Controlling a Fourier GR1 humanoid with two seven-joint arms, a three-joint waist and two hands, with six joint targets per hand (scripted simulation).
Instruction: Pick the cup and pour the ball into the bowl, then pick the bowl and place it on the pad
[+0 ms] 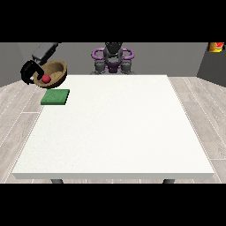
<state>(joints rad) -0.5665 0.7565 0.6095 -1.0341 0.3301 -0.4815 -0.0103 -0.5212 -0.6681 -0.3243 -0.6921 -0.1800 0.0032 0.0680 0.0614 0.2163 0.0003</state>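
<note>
At the view's left, a black hand (30, 69) grasps a brown wooden bowl (56, 70), its dark fingers curled round the bowl's left rim. The bowl is lifted off the white counter (115, 128) and tilted, so its open inside faces partly toward the camera. A small red ball (46, 78) lies inside the bowl, low against its near wall. Just below the bowl a flat green pad (55, 97) lies on the counter near its far left corner; the bowl hangs above and slightly behind the pad, apart from it. A grey forearm (45, 50) runs up and to the right from the hand. The robot's torso (113, 59) stands behind the counter's far edge, at the top middle. The colourful cup and a bit of the other hand show at the top right edge.
</note>
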